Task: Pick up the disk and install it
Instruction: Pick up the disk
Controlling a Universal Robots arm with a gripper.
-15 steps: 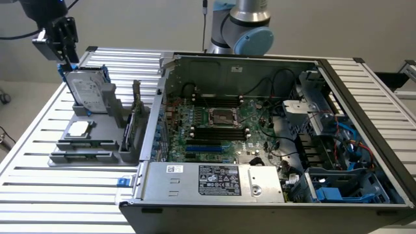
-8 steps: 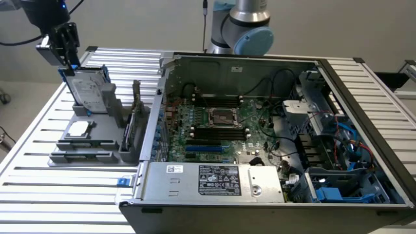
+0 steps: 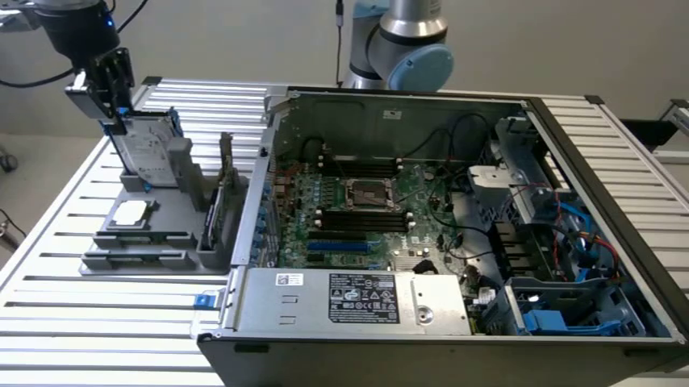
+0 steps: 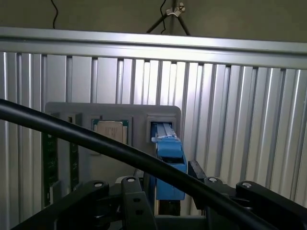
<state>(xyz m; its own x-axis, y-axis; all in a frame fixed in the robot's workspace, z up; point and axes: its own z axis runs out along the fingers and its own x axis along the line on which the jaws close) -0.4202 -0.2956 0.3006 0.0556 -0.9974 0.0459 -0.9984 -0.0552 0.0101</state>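
The disk [image 3: 145, 149] stands upright on its edge in a slot of a grey holder [image 3: 135, 242], at about ten o'clock in the exterior view, well outside the open computer case [image 3: 409, 109]. Its silver body and blue carrier bracket are both seen there.

The wrist view shows something the exterior view does not: it looks straight along the top edge of the disk [image 4: 169, 165], so the blue bracket stands exactly in the middle between the two black link arms [image 4: 96, 191] of the claw. The exterior view gives instead the whole layout.

In the same holder, a small square chip [image 3: 129, 212] lies flat at six o'clock from the disk, and a thin card [image 3: 226, 173] stands upright at three o'clock from it, between the disk and the case wall. Inside the case are the motherboard [image 3: 356, 210], a silver box with a printed label [image 3: 356, 298] at six o'clock and a blue bay [image 3: 560, 318] at five o'clock. All of it rests on a slatted metal desk [image 3: 64, 322]. A thick black cable [image 4: 72, 129] crosses the wrist view in front of the holder and partly covers the chip.

The claw [image 3: 108, 101] hangs directly over the top end of the disk. Its fingers are part open on both sides of the bracket. I cannot tell if they touch it, and the disk sits in its slot.
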